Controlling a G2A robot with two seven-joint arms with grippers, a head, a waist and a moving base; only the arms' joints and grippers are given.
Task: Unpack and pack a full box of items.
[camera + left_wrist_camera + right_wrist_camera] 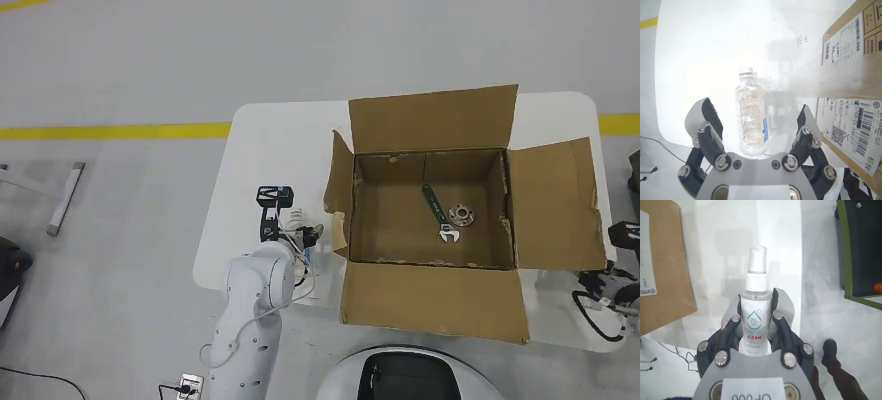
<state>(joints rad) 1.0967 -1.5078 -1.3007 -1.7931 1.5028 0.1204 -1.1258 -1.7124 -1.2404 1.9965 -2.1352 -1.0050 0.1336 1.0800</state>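
An open cardboard box (pixel 430 125) stands mid-table with all its flaps spread. Inside lie a green-handled wrench (pixel 437 212) and a small round metal fitting (pixel 460 213). Left of the box, a clear plastic bottle (pixel 751 113) with a white cap lies on the table (pixel 297 216). My left gripper (pixel 755 106) is open, one finger on either side of the bottle and not touching it. At the table's right end, beside the box, my right gripper (pixel 757 296) is shut on an alcohol spray bottle (pixel 755 321) with a clear cap.
The box wall (pixel 838 123) is close beside the left gripper, and a box flap (pixel 664 275) hangs near the right one. Bare white table (pixel 270 140) lies beyond the plastic bottle. A green-framed black cart (pixel 861 256) stands off the table's right end.
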